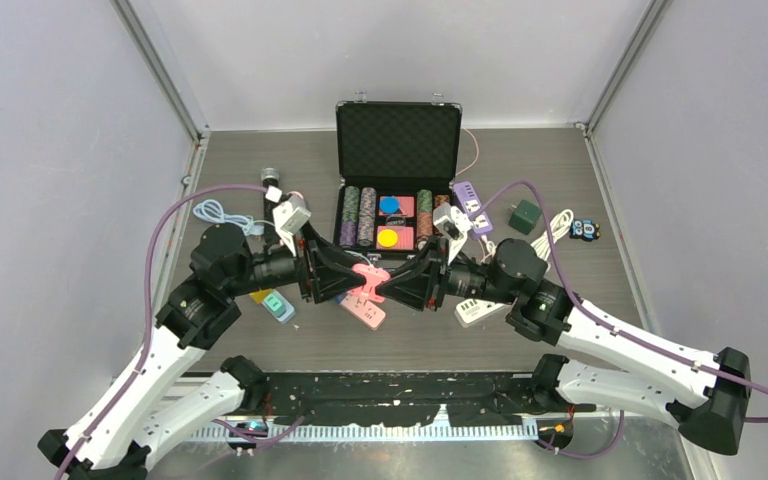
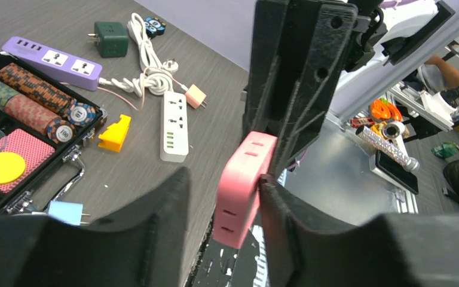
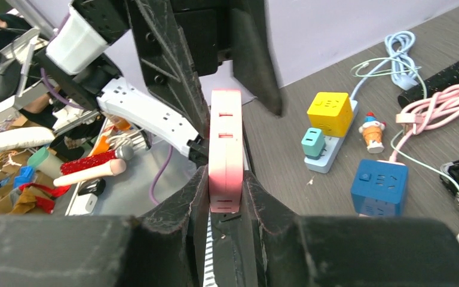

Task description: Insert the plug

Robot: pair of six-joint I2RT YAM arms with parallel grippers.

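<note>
Pink plug adapter [image 3: 225,152], hard-shelled and narrow, is held in the air over the near middle of the bench [image 1: 530,165], between the two arms; right claw [image 3: 224,179] is clamped across its two sides near one end, with the slotted face turned toward that wrist camera and the adapter standing upright in that view; left claw [image 2: 224,179] stands apart around the other end, one finger [image 2: 275,203] touching a side of the adapter, the other clear of it with a gap showing; judged to hang on the right claw alone. A second pink piece [image 1: 364,312] lies on the bench just below the held adapter, a power strip with socket holes, not a plug. Handling, as judged: light, rigid plastic, will not flex or sag; smooth shell, likely slippery under a shallow pinch; take it across the plain sides, as the right claw does, with the pads off the slotted face, which the pins need; pressing pins in would lever the adapter about a single grip, so a second hold near the far end would steady it. White power strip [image 2: 174,125] and purple power strip [image 2: 48,58] lie on the bench near the open chip case [image 1: 397,190].
</note>
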